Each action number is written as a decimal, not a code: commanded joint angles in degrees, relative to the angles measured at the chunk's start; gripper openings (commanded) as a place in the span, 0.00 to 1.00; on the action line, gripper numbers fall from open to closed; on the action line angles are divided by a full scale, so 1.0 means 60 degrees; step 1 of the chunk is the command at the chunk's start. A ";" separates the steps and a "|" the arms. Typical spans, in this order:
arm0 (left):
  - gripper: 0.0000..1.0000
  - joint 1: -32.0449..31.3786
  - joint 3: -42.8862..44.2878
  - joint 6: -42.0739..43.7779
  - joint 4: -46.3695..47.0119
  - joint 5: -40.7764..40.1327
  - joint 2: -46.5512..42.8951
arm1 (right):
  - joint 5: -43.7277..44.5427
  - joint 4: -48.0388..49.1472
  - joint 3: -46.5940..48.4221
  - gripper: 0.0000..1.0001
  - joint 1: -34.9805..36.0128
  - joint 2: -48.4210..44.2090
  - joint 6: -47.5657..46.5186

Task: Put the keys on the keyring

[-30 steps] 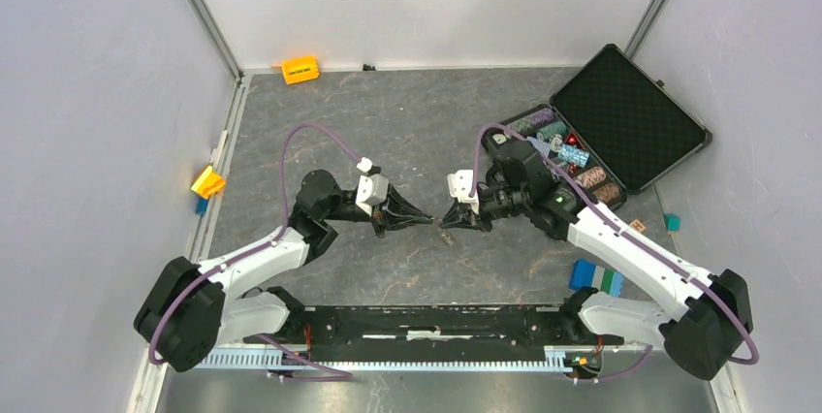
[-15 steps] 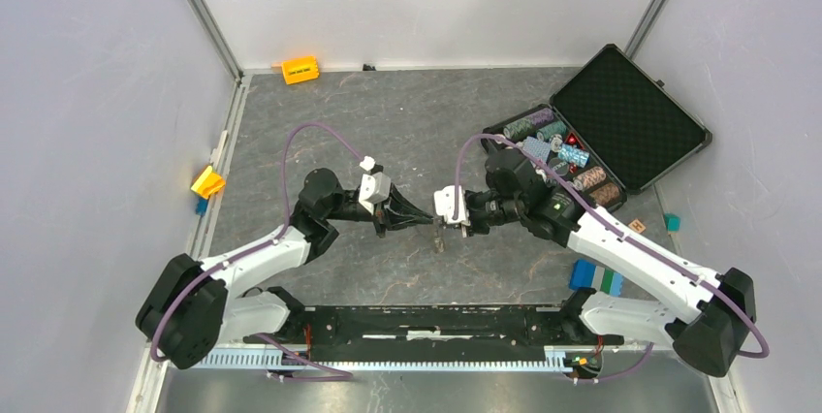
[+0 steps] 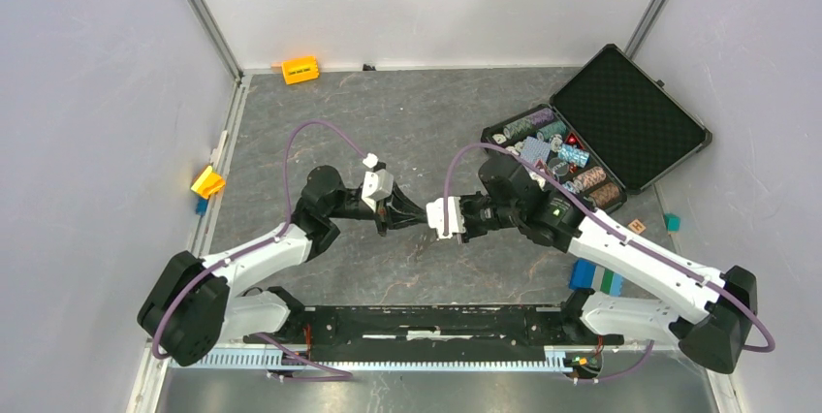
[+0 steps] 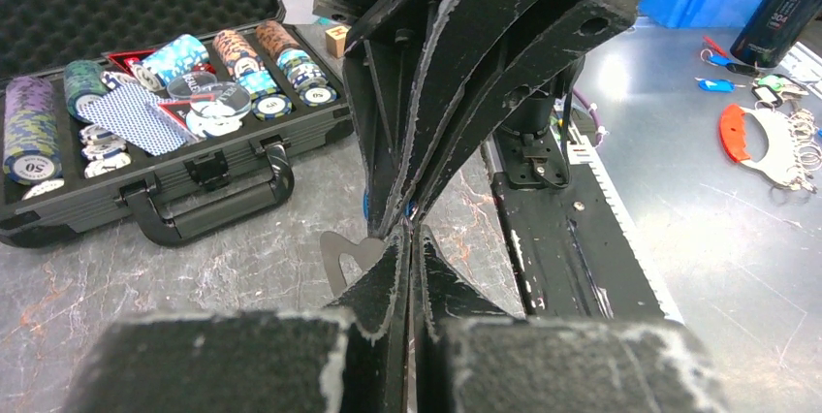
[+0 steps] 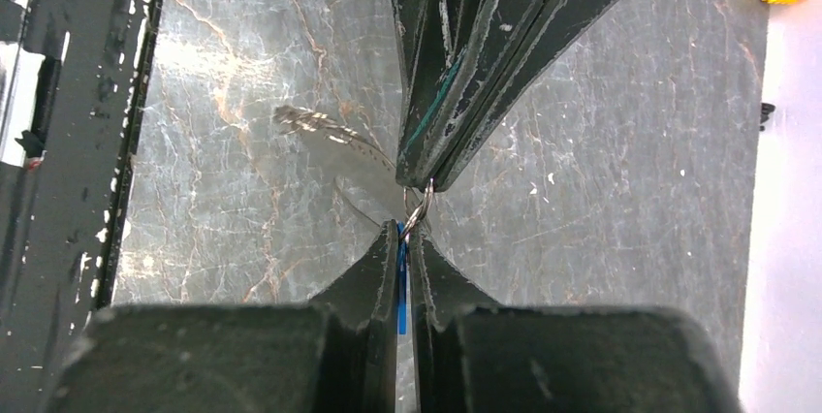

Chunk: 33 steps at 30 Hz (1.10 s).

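Marbled table [image 3: 388, 132], case [image 3: 630, 112] of poker chips [image 3: 540, 126], keys [image 5: 334, 146], keyrings [image 5: 424, 204]

Quick headcount, nothing fancy: two grippers, the left gripper [image 4: 407, 238] and the right gripper [image 5: 400, 234]. Several keys [image 5: 334, 146], several keyrings [image 5: 419, 209]. One open chip case [image 3: 630, 112] with several chip stacks [image 4: 31, 132], couldn't count them cleanly. Loose bits: one orange block [image 3: 300, 70], one yellow block [image 3: 207, 181], one teal cube [image 3: 672, 223], one tan cube [image 3: 637, 226], one blue block [image 3: 583, 273].
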 commanded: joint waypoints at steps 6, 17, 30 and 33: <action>0.02 -0.0004 0.0505 0.0323 -0.0404 0.0134 0.0197 | 0.1277 0.0013 0.0493 0.08 0.0373 -0.0533 -0.0686; 0.23 0.0010 0.0701 0.0917 -0.1143 -0.0322 0.0157 | 0.2878 -0.0006 0.0832 0.06 0.1335 -0.0298 -0.1257; 0.81 0.0908 0.1439 0.4325 -0.5736 -0.1719 -0.1588 | 0.5317 0.0089 0.1521 0.01 0.1969 0.0825 -0.2075; 0.84 0.1046 0.1623 0.5111 -0.6953 -0.2957 -0.2091 | 0.5770 0.0105 0.1880 0.00 0.1969 0.1384 -0.2342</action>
